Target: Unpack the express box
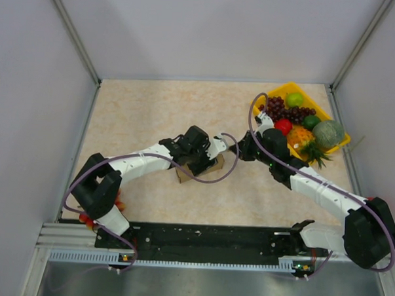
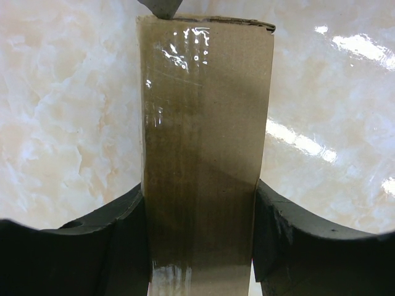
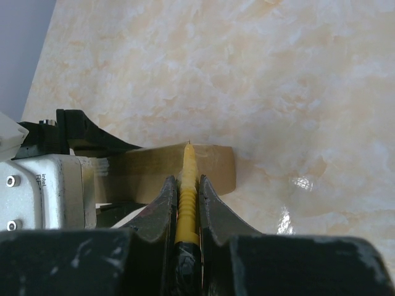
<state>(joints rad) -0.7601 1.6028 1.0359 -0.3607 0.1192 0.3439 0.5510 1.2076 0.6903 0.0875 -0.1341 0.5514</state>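
Only 1 marking legible: "Intel", small dark print running sideways on the white camera housing [image 3: 37, 197] at the left edge of the right wrist view; letters beneath it too small to read. Express box [image 2: 203, 154]: plain, no print.

The left arm [image 1: 141, 160] reaches right toward mid-table, its gripper [image 2: 199, 240] clamped on the box [image 2: 203, 142] by both sides. The right arm [image 1: 314, 186] stretches left, its gripper [image 3: 186, 203] pinched on a thin yellow tool [image 3: 187, 185], tip at the box.
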